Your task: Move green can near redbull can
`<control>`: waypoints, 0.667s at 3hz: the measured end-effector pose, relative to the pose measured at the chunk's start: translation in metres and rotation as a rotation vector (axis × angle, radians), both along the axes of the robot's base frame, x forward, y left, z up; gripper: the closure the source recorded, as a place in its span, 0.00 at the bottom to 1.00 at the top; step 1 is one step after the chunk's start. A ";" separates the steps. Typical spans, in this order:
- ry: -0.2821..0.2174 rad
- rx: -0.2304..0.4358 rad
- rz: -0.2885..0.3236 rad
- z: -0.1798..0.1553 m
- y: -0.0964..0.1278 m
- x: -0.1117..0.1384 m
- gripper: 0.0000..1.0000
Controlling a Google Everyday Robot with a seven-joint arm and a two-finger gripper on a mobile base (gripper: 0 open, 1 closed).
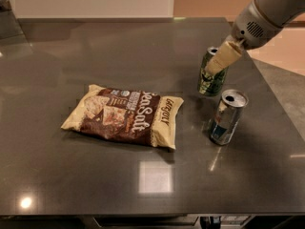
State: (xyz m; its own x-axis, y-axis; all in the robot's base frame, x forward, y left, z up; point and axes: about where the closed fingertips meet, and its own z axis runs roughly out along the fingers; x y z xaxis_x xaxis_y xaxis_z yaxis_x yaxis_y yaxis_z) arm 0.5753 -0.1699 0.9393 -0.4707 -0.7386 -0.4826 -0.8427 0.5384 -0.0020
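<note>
1. Gripper, at the far right of the table, is clamped on the green can, one pale finger across its front; the can leans slightly.
2. Green can is just beyond the redbull can, close but apart; the chip bag lies well left.
3. Likely step: placing. Next, set it upright and release without nudging the redbull can.

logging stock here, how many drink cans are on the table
2. The green can sits at the far right, gripped by the pincer; the redbull can stands just in front of it, apart. None looks hidden.
</note>
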 end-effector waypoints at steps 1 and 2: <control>0.022 -0.010 0.036 -0.015 0.011 -0.018 1.00; 0.033 -0.011 0.074 -0.023 0.023 -0.032 1.00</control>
